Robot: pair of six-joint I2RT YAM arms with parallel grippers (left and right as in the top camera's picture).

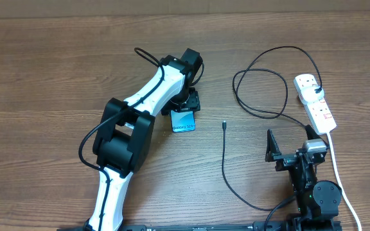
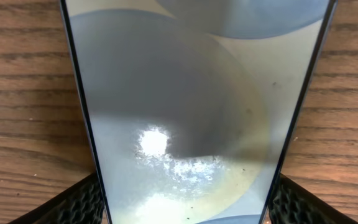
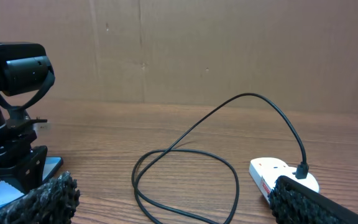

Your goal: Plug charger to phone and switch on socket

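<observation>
**Charger tip lay right of the gripped phone**

The left tool (image 2: 185, 208) gripped the phone (image 1: 184, 122) by its long edges at mid-frame on the bench (image 1: 56, 58). The charger (image 1: 223, 163) ended in a connector tip (image 1: 224, 123) near the phone's right, pointing up-frame. The right tool (image 1: 291, 147), wide open and empty, sat beyond that tip, at lower right.
</observation>
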